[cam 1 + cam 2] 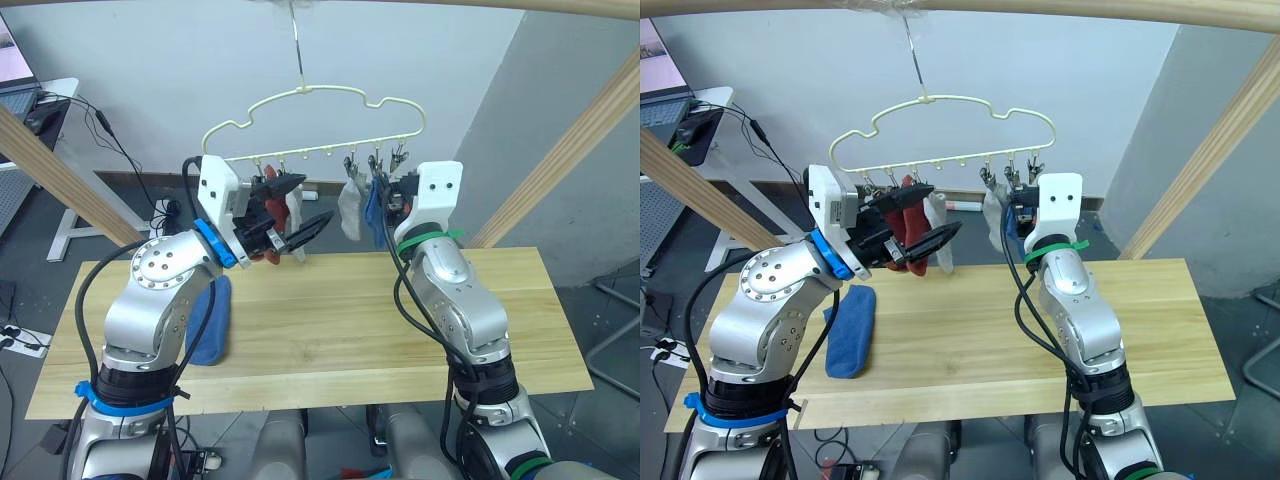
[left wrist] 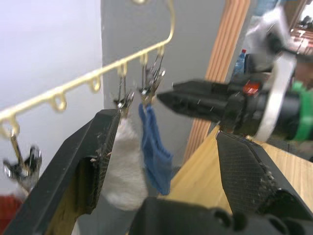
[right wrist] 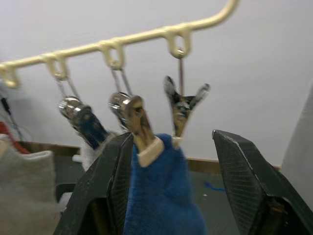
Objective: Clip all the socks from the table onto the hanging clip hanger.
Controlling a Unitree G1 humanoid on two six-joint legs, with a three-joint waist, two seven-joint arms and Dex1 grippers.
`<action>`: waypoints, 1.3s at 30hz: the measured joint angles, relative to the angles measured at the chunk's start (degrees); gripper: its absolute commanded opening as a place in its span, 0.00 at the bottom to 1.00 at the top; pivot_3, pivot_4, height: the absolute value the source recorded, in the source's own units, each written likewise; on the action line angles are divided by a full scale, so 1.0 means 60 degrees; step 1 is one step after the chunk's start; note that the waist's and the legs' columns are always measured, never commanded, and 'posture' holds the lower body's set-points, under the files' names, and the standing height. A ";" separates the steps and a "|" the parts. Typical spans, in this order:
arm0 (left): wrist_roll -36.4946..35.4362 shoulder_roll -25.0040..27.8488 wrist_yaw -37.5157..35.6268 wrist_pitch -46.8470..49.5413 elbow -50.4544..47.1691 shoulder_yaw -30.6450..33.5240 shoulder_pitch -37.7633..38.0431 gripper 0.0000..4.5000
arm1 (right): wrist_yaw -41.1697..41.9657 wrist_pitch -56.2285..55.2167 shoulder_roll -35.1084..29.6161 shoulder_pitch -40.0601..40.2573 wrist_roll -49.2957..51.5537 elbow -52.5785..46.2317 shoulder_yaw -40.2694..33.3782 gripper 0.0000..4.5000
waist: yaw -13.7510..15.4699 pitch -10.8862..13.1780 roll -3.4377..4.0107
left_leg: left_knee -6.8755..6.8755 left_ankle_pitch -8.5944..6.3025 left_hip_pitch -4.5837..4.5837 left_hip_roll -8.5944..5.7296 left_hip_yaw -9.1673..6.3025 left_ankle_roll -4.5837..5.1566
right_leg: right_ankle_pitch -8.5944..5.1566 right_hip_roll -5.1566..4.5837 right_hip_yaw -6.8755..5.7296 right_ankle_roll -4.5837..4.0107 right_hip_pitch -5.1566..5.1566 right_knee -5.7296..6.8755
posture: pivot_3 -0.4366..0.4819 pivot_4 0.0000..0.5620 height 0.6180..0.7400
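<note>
The pale-yellow clip hanger [image 1: 330, 92] hangs by its hook over the far edge of the table [image 1: 350, 330]. On its clips hang a rust red sock [image 1: 902, 215], a light grey sock [image 1: 938, 228], another light grey sock [image 1: 350, 208] and a blue sock [image 1: 374, 212]. A second blue sock [image 1: 208, 322] lies flat at the table's left end. My left gripper [image 1: 300, 208] is raised beside the rust red sock, open and empty. My right gripper [image 3: 171, 139] is up at the rightmost clips, open, with the clipped blue sock [image 3: 161, 196] just ahead of its fingertips.
Thick pale wooden poles slant up at the left [image 1: 60, 175] and the right [image 1: 580, 140], and one runs across the top. A desk with a laptop [image 1: 25, 85] and cables stands at the back left. A grey wall is behind the hanger.
</note>
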 measured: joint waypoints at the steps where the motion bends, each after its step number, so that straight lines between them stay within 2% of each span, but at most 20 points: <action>1: -0.0017 0.0000 0.0019 0.0059 -0.0011 0.0000 0.0002 0.79 | 0.0000 -0.0051 0.0026 -0.0024 -0.0067 0.0053 -0.0070 0.60 | 0.0002 0.0001 0.0001 | -0.0001 0.0000 0.0000 0.0002 0.0000 0.0000 | 0.0000 0.0001 0.0000 0.0000 -0.0001 0.0000 | 0.62 0.53 1.00; 2: -0.0031 0.0000 0.0051 0.0127 -0.0026 -0.0002 0.0008 0.79 | 0.0000 -0.0092 0.0066 -0.0078 -0.0152 0.0126 -0.0138 0.60 | 0.0003 0.0001 0.0001 | -0.0001 0.0000 0.0001 0.0002 -0.0001 0.0000 | 0.0000 0.0001 -0.0002 0.0000 -0.0001 0.0001 | 0.62 0.53 1.00; 5: -0.0054 -0.0013 0.0169 0.0140 -0.0084 -0.0001 0.0017 0.79 | 0.0013 -0.0218 0.0229 -0.0196 -0.0343 0.0312 -0.0224 0.47 | 0.0017 0.0001 0.0001 | -0.0001 0.0000 0.0001 0.0003 -0.0003 0.0000 | 0.0000 0.0002 -0.0002 0.0000 -0.0001 0.0005 | 0.62 0.53 1.00; 39: -0.0782 -0.0111 0.0601 0.0136 -0.0431 0.0229 -0.0260 0.79 | 0.0114 -0.0957 0.0848 -0.1456 -0.0961 0.1966 -0.0710 0.47 | 0.0095 0.0000 0.0000 | 0.0004 0.0002 0.0001 -0.0001 -0.0004 -0.0002 | 0.0001 -0.0003 -0.0005 -0.0003 0.0000 0.0019 | 0.63 0.51 1.00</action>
